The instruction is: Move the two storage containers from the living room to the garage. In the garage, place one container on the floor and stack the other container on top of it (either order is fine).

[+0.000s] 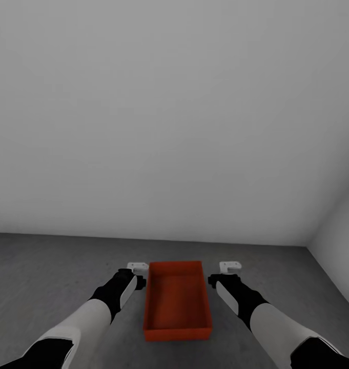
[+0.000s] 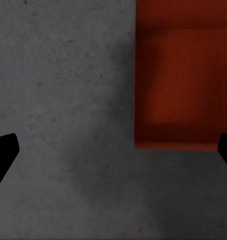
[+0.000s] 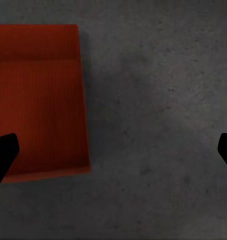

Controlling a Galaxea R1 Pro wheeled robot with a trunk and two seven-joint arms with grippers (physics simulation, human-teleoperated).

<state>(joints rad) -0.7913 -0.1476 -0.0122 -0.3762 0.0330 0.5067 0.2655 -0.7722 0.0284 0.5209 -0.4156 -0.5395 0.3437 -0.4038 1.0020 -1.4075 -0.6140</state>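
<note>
A: Where is the bin point(image 1: 177, 300) at this moment?

B: It sits on the grey concrete floor point(image 1: 51, 277) of the garage, open side up, just short of the pale wall point(image 1: 174, 113). It lies between the two arms, long side running away from the robot.

A: Are the grippers holding it?

B: No. The left gripper point(image 1: 138, 267) hangs just beside the bin's far left corner and the right gripper point(image 1: 230, 266) a little further off its far right corner. In both wrist views the dark fingertips stand wide apart at the frame edges with floor and part of the bin between them, so both are released. The left wrist view shows the bin point(image 2: 183, 75) reaching in between the fingers from the right; the right wrist view shows the bin point(image 3: 41, 100) reaching in between them from the left.

A: One bin or two there?

B: One. The head view shows a single orange rim, with no second rim inside.

A: So what does the step call for?

B: Judging by the open fingers, this looks like the end of a placement. To do it well, the arms should lift straight up and clear before the base turns, so no finger catches the flared wall and drags the bin. If a second bin is due on top, it should come down level and square with this rim.
</note>
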